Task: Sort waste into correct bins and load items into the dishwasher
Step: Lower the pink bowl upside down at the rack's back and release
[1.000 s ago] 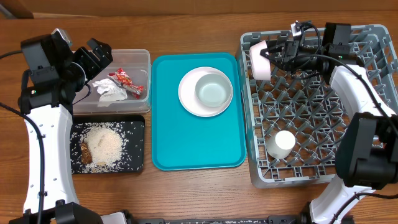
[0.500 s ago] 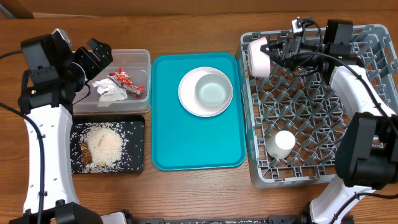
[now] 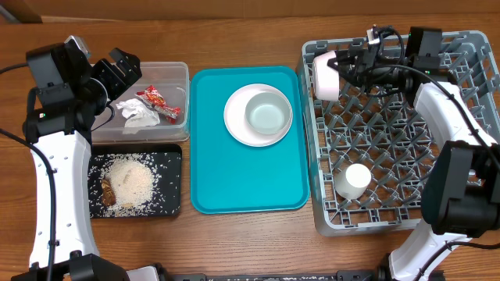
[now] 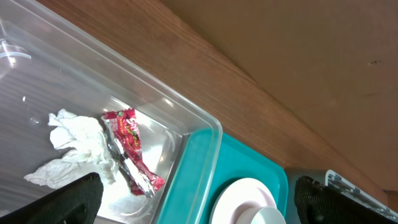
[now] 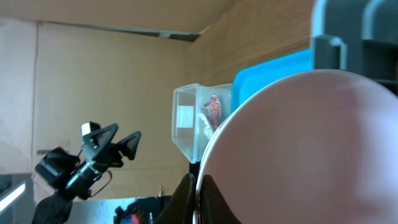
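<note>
The pale cup [image 3: 326, 75] has barely shifted over the last second. It edged a little toward the far-left corner of the dish rack [image 3: 391, 133] and has come back almost to where it was. It lies on its side at that corner, mouth toward the arm, and from overhead I cannot tell whether it rests on the pegs or hangs just above them.

The right pincer [image 3: 344, 67] is pressed together on the cup's wall. The right wrist view shows its tips closed on the rim, with the cup's body filling most of the picture. The small wobble looks to me like hunting for a seat between pegs rather than a release, so this cup is not yet loaded.

A small white cup [image 3: 353, 179] already stands near the rack's front. The bowl [image 3: 268, 112] sits in the plate [image 3: 238, 129] on the teal tray [image 3: 242, 179], both yet to be loaded.

The waste looks sorted. The wrapper [image 3: 160, 103] and napkin [image 3: 137, 113] lie in the clear tub [image 3: 178, 69], and the rice [image 3: 131, 181] is in the black tray [image 3: 173, 156].

The left pincer [image 3: 117, 69] has not moved. It is spread wide and empty over the tub's far-left corner, above the counter [image 3: 234, 242].
</note>
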### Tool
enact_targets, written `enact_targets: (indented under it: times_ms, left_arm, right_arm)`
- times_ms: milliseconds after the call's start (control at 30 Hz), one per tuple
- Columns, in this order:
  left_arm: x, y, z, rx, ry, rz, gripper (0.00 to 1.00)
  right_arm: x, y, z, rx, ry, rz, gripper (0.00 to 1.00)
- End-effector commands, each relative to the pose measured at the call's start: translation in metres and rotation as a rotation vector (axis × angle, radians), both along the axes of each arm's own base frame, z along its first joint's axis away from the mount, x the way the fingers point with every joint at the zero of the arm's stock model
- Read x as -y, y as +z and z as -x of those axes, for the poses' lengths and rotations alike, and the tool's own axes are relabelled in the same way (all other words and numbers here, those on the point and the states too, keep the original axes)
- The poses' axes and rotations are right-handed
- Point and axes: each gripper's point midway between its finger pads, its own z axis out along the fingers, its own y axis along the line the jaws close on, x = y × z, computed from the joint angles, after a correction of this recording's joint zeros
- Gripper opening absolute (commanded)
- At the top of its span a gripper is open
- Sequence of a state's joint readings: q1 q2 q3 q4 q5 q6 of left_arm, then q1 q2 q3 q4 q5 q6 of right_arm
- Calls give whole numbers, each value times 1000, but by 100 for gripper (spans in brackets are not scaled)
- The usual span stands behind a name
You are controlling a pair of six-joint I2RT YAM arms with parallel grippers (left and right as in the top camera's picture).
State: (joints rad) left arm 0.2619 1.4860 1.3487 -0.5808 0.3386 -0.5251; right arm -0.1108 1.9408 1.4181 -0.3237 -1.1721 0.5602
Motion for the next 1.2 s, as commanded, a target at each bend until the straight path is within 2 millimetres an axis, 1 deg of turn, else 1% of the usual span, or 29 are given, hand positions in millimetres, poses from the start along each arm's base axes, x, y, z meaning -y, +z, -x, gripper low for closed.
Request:
enact_targets:
  times_ms: [0,100,200,300,333,500,667,767,900,967,1033,1167]
  left_arm:
    - [-1,2,-2,3,8,-2,100]
    - [-1,2,-2,3,8,-2,100]
    - [-1,2,-2,3,8,-2,100]
    - [-1,2,-2,3,8,-2,100]
    - [-1,2,-2,3,9,-2,100]
    - [-1,2,-2,3,9,-2,100]
    - [-1,2,-2,3,8,-2,100]
    - [-1,2,-2,3,8,-2,100]
    - [-1,2,-2,3,8,-2,100]
    - [-1,2,-2,3,8,-2,100]
    - [-1,2,-2,3,8,-2,100]
    - [-1,2,-2,3,8,-2,100]
  right_arm:
    - [4,-18,0,-23,-31,39,4]
    - [7,-25,1,-39,-47,51,4]
    - [13,-26,0,-41,-61,53,4]
    - [19,-26,-2,-42,-74,53,13]
    - [20,-26,-2,-42,-78,53,13]
    - [32,-26,-4,-43,-101,52,16]
    - [43,-26,-6,-44,-127,52,16]
    - [51,-29,-8,-53,-155,69,17]
    - [60,-38,-9,-85,-197,102,40]
    - [61,-38,-9,-85,-200,105,50]
    - [62,-38,-10,-84,-202,105,55]
    - [68,-38,-11,-82,-215,104,57]
